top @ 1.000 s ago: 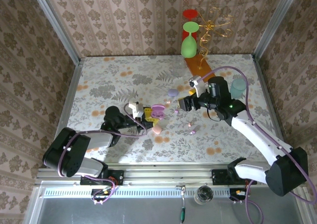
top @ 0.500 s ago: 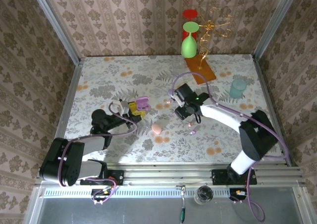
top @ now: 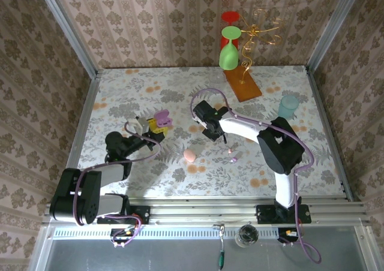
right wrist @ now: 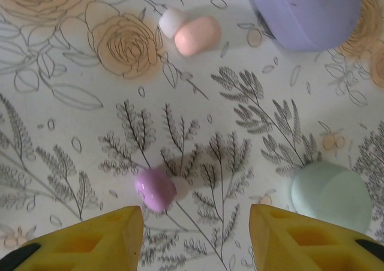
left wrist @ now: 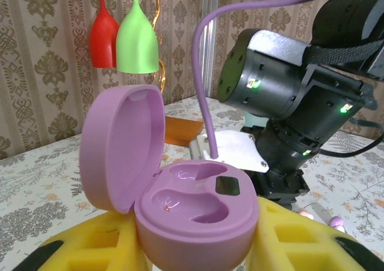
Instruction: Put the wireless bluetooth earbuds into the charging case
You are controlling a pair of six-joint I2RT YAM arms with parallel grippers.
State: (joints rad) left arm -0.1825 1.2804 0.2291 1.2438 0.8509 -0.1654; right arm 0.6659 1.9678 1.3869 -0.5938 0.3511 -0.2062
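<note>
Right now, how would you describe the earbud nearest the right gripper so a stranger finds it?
On the floral table, look ahead of the right gripper with yellow fingers. The earbud there is a glossy pink-lilac nub; the other nub, near the lavender egg-shaped thing, is peach.

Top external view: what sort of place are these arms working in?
Probably a staged test booth, not a real room: wallpapered panels held in metal posts, a floral tabletop, and an aluminium rail along the near edge.
</note>
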